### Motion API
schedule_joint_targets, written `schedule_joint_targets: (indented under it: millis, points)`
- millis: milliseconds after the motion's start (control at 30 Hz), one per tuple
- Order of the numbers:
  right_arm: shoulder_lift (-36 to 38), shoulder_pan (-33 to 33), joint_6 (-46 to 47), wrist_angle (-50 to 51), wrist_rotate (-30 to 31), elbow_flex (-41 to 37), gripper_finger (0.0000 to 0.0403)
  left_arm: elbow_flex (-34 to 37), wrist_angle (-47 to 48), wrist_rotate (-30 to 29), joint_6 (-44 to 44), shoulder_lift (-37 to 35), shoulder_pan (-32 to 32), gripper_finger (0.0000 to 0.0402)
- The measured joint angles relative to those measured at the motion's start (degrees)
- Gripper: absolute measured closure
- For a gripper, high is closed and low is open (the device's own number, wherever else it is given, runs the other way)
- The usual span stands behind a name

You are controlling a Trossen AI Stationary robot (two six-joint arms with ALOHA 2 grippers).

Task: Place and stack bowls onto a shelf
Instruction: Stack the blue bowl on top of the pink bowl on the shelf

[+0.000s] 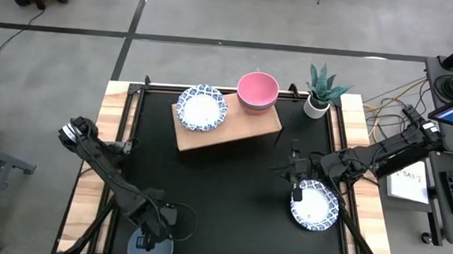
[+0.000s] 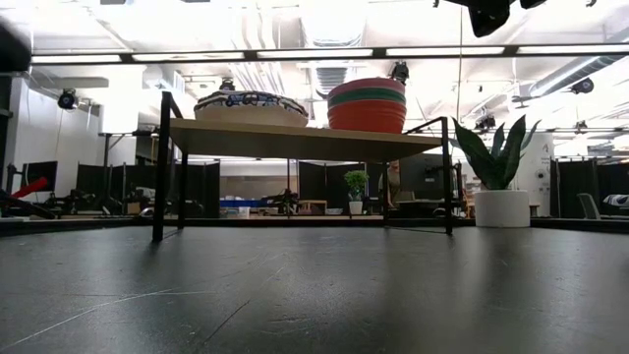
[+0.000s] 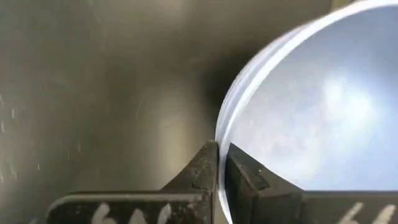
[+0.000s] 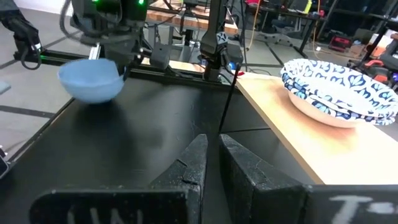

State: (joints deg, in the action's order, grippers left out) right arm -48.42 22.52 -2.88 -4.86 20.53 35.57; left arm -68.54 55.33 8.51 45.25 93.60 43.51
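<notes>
A blue-grey bowl [image 1: 150, 250] hangs at the table's near left edge in my left gripper [image 1: 151, 234], which is shut on it; it also shows in the right wrist view as the bowl [image 4: 92, 79]. The wooden shelf [image 1: 234, 131] stands at the far middle. It carries white blue-rimmed bowls [image 1: 202, 107] and a stack with the pink bowl [image 1: 258, 89] on top, over green and red [image 2: 366, 108]. Another white blue-rimmed bowl [image 1: 316, 206] rests on the table at the near right. My right gripper [image 1: 296, 182] hovers at its far-left rim, shut and empty [image 4: 212, 146]. My left gripper pinches the blue-grey bowl's rim [image 3: 219, 134], one finger [image 3: 245, 174] inside the bowl and one finger [image 3: 199, 171] outside. It comes from above, pointing down, at the rim's far side. In the right wrist view the bowl hangs below the gripper, lifted clear of the table, mouth up.
A small white pot with a green plant [image 1: 321, 93] stands at the far right corner beside the shelf. Pale wooden strips [image 1: 114, 112] edge the black table. Open black tabletop [image 1: 223, 190] lies between the shelf and the near edge.
</notes>
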Motion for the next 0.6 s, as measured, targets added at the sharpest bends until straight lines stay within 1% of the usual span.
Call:
schedule_joint_targets:
  millis: [200, 267, 300, 400, 467, 600]
  points:
    - [0.0, 0.0, 2.3, 0.0, 0.0, 0.0, 0.0371, -3.8, 0.2, -3.4, -5.3, -7.2, -7.1, 0.04]
    - [0.0, 0.0, 3.1, 0.0, 0.0, 0.0, 0.0371, -5.8, 0.3, -6.0, -7.4, -9.7, -10.7, 0.0401]
    - [0.0, 0.0, 3.3, 0.1, 0.0, 0.0, 0.0371, -6.8, 1.0, -8.2, -8.0, -10.9, -12.9, 0.0401]
    - [0.0, 0.0, 4.3, 0.3, 0.0, 0.0, 0.0371, -10.1, 3.9, -15.1, -9.7, -13.1, -20.9, 0.0401]
    - [0.0, 0.0, 4.7, 0.4, 0.0, 0.0, 0.0371, -12.8, 4.6, -16.4, -11.7, -13.9, -27.0, 0.0401]
    - [0.3, 0.0, 5.3, 1.8, -0.1, 0.0, 0.0371, -18.7, 4.3, -17.0, -18.2, -14.2, -38.6, 0.0401]
